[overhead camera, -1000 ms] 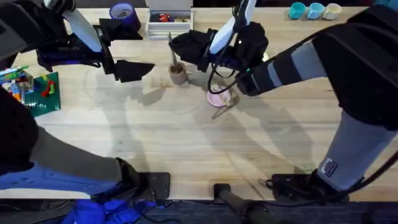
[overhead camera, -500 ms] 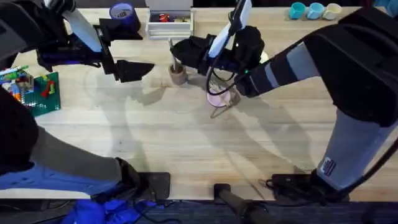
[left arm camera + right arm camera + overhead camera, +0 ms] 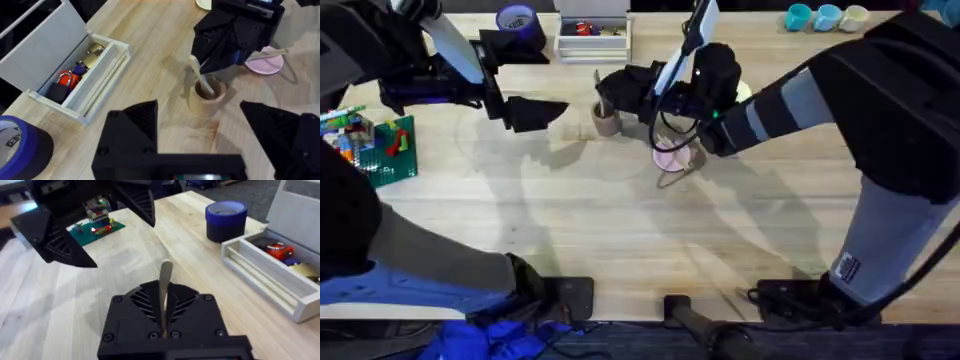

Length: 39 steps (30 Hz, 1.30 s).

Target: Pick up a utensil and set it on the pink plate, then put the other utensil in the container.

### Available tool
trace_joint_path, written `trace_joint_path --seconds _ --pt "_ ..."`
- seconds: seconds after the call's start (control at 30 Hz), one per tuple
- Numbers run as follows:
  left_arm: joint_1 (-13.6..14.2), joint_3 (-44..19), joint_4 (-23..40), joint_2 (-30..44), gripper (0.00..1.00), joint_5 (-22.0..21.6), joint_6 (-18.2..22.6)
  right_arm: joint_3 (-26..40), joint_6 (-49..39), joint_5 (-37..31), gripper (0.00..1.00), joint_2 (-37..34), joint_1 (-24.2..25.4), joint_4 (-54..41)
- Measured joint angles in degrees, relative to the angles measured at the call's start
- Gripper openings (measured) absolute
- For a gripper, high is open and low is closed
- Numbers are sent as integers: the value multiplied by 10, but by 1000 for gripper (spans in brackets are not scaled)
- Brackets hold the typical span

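spoon held over the brown cup, fork on the pink plate

the right claw (image 3: 608,92) has reached across to the middle of the worktop (image 3: 620,220) and sits right above the container (image 3: 607,120), a small tan cup. its fingers are clamped together on the other utensil (image 3: 164,294), the pale wooden spoon, whose handle stands up between them in the right wrist view. from the left wrist view the spoon's lower end (image 3: 202,80) goes down into the mouth of the cup (image 3: 206,98), tilted, with the right claw (image 3: 220,50) just above it.

the utensil (image 3: 270,53), the small wooden fork, lies across the pink plate (image 3: 265,64), its end sticking out past the rim. the plate (image 3: 670,159) is near the cup, on the right arm's side, partly under that arm.

the left claw (image 3: 205,130) hangs above the worktop a little way off from the cup, its fingers spread apart and holding nothing. beyond the cup stand a white tray (image 3: 85,75) with small items in it and a roll of blue tape (image 3: 517,21).
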State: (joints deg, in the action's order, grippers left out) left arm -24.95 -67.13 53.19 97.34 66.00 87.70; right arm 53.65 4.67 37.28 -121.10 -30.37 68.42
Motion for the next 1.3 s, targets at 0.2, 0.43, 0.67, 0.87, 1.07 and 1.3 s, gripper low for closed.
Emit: trace_joint_path --seconds 0.2,0.43,0.67,0.87,1.07,1.3 --pt "0 0 0 0 993 0 0 0 0 0 37 0 0 -4" --pt "0 0 0 0 993 0 0 0 -1 0 36 -3 -3 -4" --pt "0 0 0 0 993 0 0 0 -6 0 36 -17 -12 -7" --pt "0 0 0 0 993 0 0 1 -7 0 36 -17 -12 -11" --pt "0 0 0 0 993 0 0 3 -7 0 36 -17 -12 -16" --pt "0 0 0 0 993 0 0 3 -7 0 37 -17 -12 -16"
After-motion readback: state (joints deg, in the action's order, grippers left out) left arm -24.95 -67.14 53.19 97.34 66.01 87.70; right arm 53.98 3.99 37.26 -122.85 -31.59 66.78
